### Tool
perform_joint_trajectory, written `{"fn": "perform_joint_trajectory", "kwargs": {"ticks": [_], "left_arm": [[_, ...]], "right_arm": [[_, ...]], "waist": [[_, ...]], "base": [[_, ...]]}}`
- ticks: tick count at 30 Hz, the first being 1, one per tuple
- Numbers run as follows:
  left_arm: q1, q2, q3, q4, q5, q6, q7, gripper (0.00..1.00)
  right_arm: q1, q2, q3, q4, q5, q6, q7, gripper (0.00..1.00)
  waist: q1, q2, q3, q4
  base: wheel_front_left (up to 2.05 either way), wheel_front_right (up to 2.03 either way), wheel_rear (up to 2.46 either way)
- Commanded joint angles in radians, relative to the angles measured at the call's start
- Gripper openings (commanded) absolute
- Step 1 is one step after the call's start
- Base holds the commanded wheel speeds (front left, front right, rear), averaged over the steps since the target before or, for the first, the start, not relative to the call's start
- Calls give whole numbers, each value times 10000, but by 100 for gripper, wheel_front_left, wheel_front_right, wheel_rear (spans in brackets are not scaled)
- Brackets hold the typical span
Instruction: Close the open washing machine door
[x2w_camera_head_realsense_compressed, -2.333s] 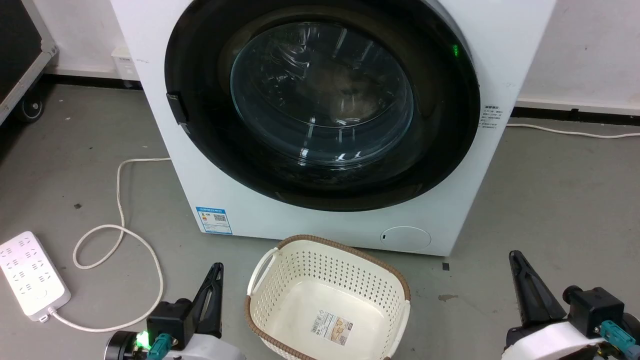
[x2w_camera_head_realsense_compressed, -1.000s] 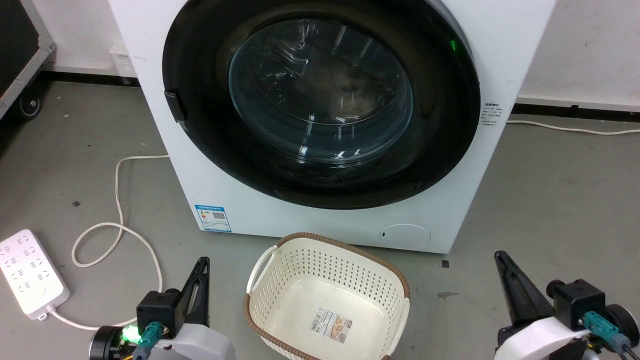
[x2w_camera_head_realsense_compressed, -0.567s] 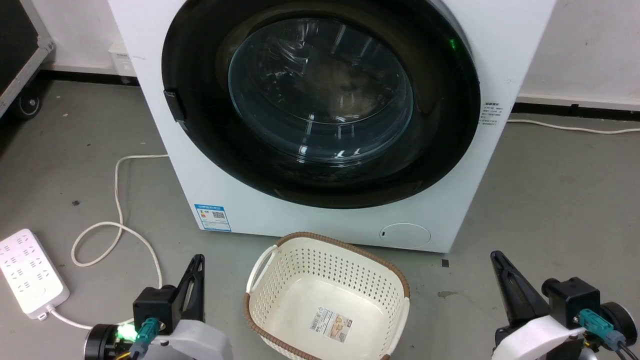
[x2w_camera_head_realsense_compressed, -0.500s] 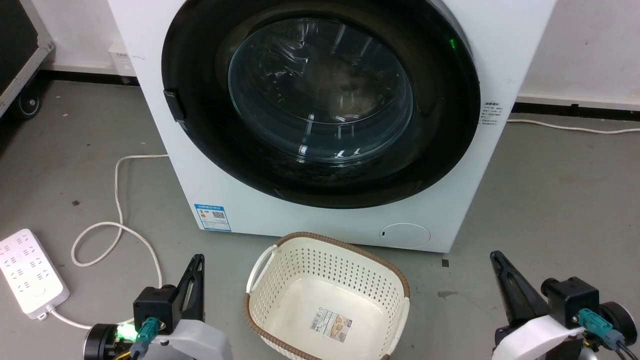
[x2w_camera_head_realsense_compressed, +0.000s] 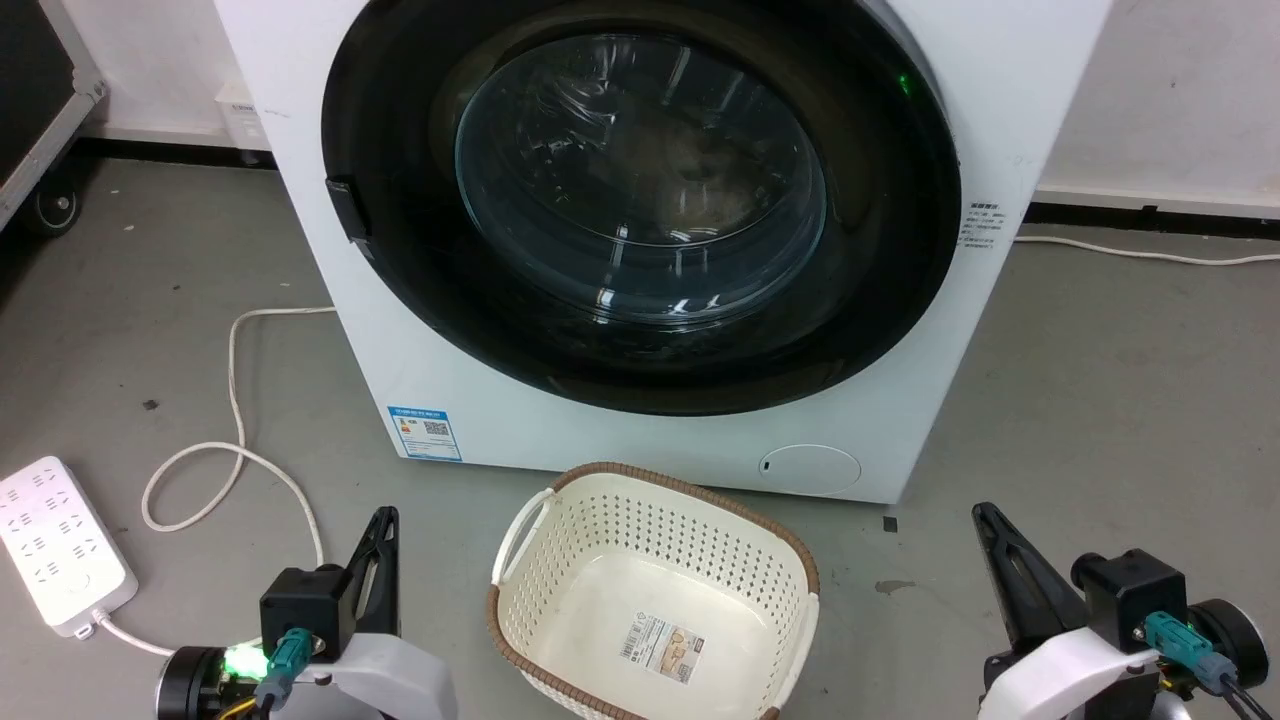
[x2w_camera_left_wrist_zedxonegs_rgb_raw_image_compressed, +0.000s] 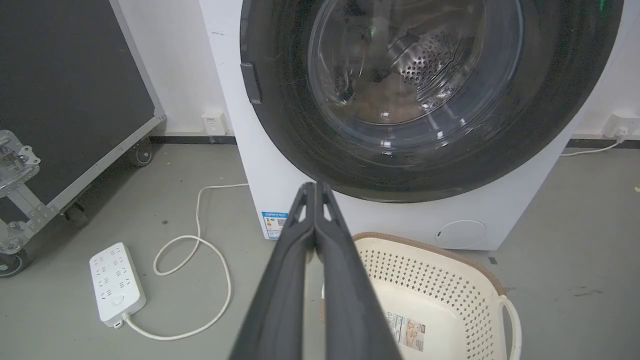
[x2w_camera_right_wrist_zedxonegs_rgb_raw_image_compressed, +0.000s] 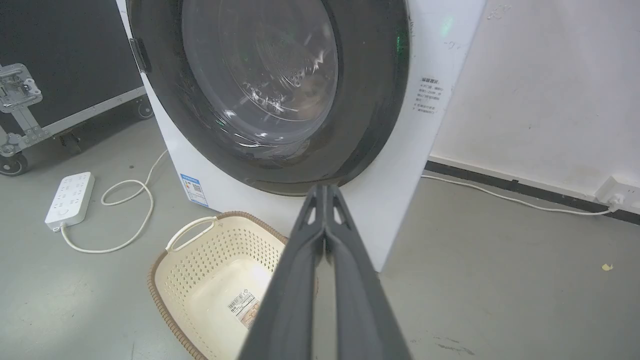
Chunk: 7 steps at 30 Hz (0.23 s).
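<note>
The round black-rimmed glass door (x2w_camera_head_realsense_compressed: 640, 200) is seen flush against the white washing machine (x2w_camera_head_realsense_compressed: 620, 440). The left claw (x2w_camera_left_wrist_zedxonegs_rgb_raw_image_compressed: 315, 186) and the right claw (x2w_camera_right_wrist_zedxonegs_rgb_raw_image_compressed: 325, 188) are pressed closed, empty.

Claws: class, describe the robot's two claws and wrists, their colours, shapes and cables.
Both the left claw and the right claw have two long, dark, tapering fingers with a small slot near each tip. Behind each sit a black block, a rounded white wrist shell and a teal connector; a green light glows at the left wrist.
</note>
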Motion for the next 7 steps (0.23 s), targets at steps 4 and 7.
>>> {"fn": "perform_joint_trajectory", "kwargs": {"ticks": [4,7], "left_arm": [[-153,7,39,-64,81,28,28,0],[-153,7,39,-64,81,28,28,0]], "right_arm": [[-137,57,11,-80,-76,-7,12,0],[-137,57,11,-80,-76,-7,12,0]], "waist": [[0,0,0,0],[0,0,0,0]], "base": [[0,0,0],[0,0,0]]}}
